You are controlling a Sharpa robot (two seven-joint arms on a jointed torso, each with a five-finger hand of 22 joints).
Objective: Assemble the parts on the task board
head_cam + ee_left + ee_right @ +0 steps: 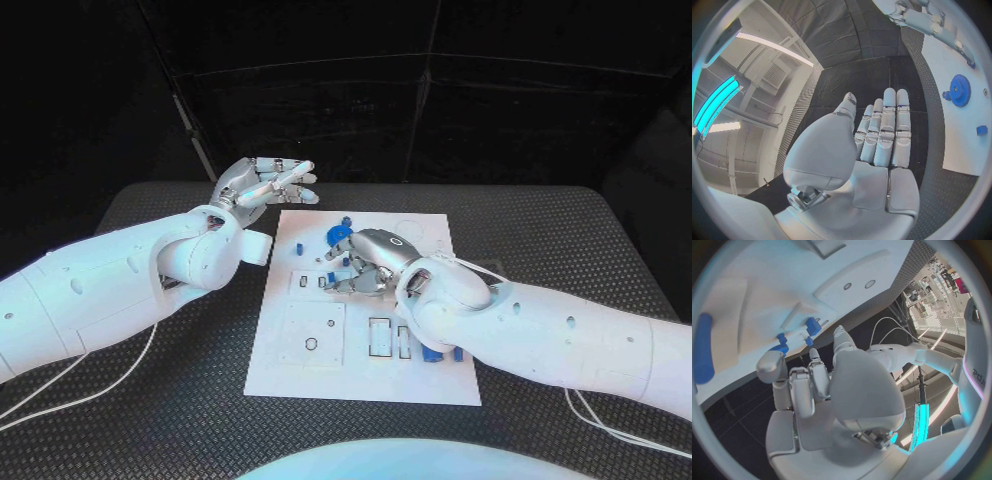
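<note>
The white task board (361, 320) lies in the middle of the table. A blue gear (340, 234) (959, 90) sits near its far edge, with a small blue piece (300, 247) (981, 130) beside it. My right hand (368, 262) is low over the board's middle, fingers curled down. In the right wrist view its thumb and fingertips (772, 362) close round a small blue part (779, 346) on the board, next to a blue peg (812, 325). My left hand (267, 182) (879, 135) is raised off the board's far left corner, fingers straight and apart, holding nothing.
More blue parts (433, 355) lie at the board's near right, under my right forearm. A long blue cylinder (703, 347) lies on the board. The black ribbed mat (577, 230) surrounds the board. White cables (87, 390) run along the near left.
</note>
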